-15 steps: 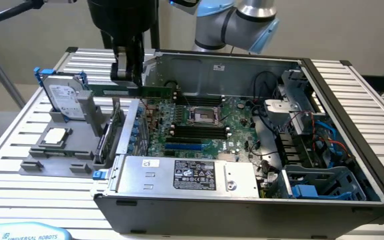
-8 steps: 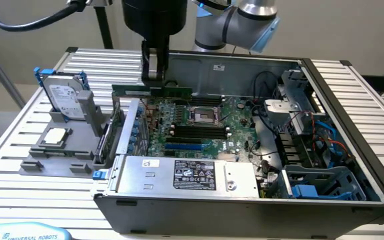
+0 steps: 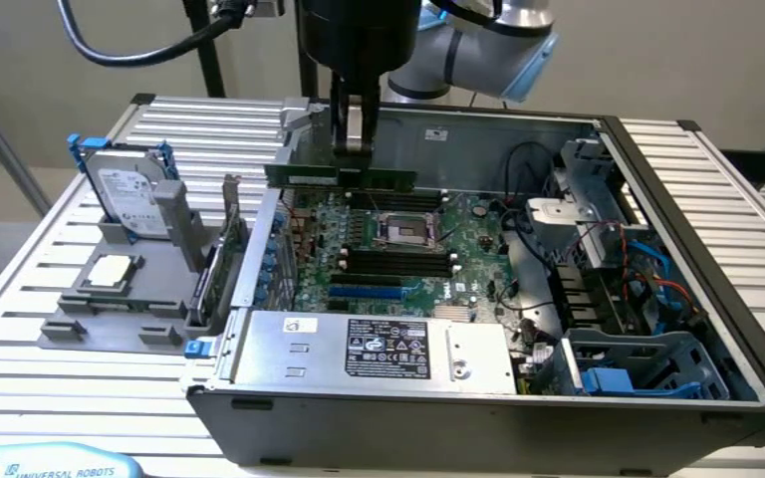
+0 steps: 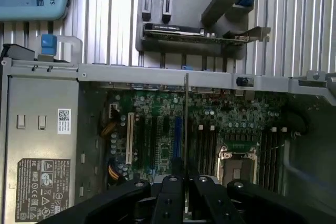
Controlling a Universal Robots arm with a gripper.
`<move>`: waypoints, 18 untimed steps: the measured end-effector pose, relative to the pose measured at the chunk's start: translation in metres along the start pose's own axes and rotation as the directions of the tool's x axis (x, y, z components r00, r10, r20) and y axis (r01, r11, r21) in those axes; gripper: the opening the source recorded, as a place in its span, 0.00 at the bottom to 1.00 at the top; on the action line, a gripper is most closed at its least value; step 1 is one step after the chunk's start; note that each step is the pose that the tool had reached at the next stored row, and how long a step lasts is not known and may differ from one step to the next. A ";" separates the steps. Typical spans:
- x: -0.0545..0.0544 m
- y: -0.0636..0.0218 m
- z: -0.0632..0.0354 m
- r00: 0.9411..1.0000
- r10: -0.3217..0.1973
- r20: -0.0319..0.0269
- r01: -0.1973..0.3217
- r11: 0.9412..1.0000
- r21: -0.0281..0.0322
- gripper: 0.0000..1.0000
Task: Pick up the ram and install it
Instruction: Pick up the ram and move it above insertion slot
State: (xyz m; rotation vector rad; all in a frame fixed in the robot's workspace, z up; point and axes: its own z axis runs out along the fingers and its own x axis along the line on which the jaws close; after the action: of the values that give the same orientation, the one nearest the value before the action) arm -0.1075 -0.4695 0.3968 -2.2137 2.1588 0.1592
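Over the open case [image 3: 489, 418], the jaws grip the ram [image 3: 343, 177] by its upper edge, lower edge free.

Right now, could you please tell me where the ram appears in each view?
Exterior view: the ram hangs level in the pincer, above the far edge of the motherboard.
Wrist view: the ram is edge-on, a thin line running from the pincer across the motherboard.
Shared landmark: the CPU socket.

One ram stick [image 3: 310, 176], one hard drive [image 3: 131, 191], one expansion card [image 3: 223, 261], one power supply [image 3: 370, 349], perhaps eight memory slots [image 3: 389, 262].
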 end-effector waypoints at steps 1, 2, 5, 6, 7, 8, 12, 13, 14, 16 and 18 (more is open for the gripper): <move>-0.003 -0.0031 0.0014 1.000 0.000 0.000 0.000 1.000 0.000 0.13; -0.006 -0.0062 0.0029 1.000 0.000 0.000 0.000 1.000 0.000 0.13; -0.015 -0.0154 0.0075 1.000 0.000 -0.001 0.000 1.000 0.000 0.13; -0.019 -0.0179 0.0092 1.000 0.000 -0.001 0.000 1.000 0.000 0.13; -0.023 -0.0204 0.0109 1.000 0.000 -0.001 0.000 1.000 0.000 0.13; -0.026 -0.0228 0.0128 1.000 0.000 -0.001 0.000 1.000 0.000 0.13; -0.042 -0.0321 0.0204 1.000 0.000 -0.001 0.000 1.000 0.000 0.13; -0.045 -0.0341 0.0225 1.000 0.000 -0.001 0.000 1.000 0.000 0.13; -0.049 -0.0361 0.0244 1.000 0.000 -0.002 0.000 1.000 0.000 0.13; -0.056 -0.0399 0.0284 1.000 0.000 -0.002 0.000 1.000 0.000 0.13; -0.060 -0.0431 0.0319 1.000 0.000 -0.002 0.000 1.000 0.000 0.13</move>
State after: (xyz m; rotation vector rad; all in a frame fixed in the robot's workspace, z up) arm -0.0672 -0.4052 0.3698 -2.2145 2.1599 0.1576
